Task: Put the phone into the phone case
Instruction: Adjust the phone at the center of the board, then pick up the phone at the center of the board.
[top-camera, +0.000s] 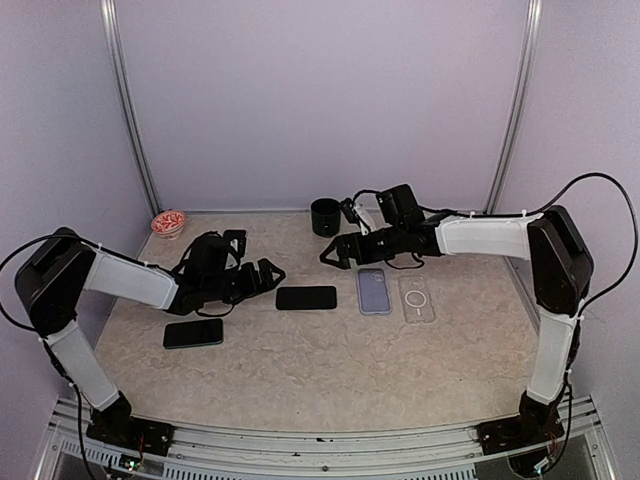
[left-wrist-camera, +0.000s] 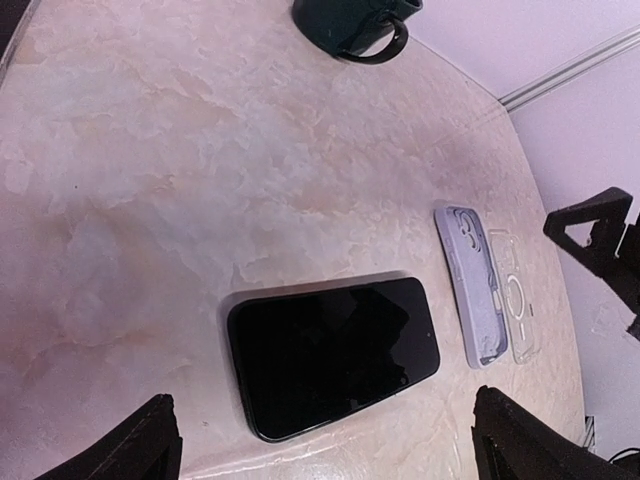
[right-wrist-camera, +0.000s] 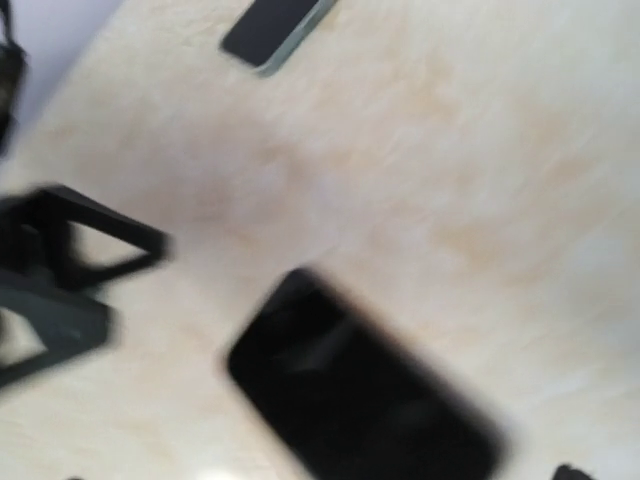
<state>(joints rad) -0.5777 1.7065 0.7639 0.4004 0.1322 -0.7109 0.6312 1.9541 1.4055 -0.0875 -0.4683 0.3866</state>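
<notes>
A black phone (top-camera: 306, 297) lies flat, screen up, mid-table. It also shows in the left wrist view (left-wrist-camera: 333, 355) and, blurred, in the right wrist view (right-wrist-camera: 360, 390). A lilac phone case (top-camera: 373, 290) and a clear case (top-camera: 416, 298) lie side by side just right of it; both also show in the left wrist view, the lilac case (left-wrist-camera: 468, 290) and the clear case (left-wrist-camera: 515, 295). My left gripper (top-camera: 268, 275) is open and empty, just left of the phone, its fingertips (left-wrist-camera: 140, 445) wide apart. My right gripper (top-camera: 335, 255) hovers behind the phone, open and empty.
A second black phone (top-camera: 193, 332) lies at the front left and shows in the right wrist view (right-wrist-camera: 275, 28). A dark mug (top-camera: 325, 216) stands at the back centre. A small red-and-white bowl (top-camera: 167, 222) sits at the back left.
</notes>
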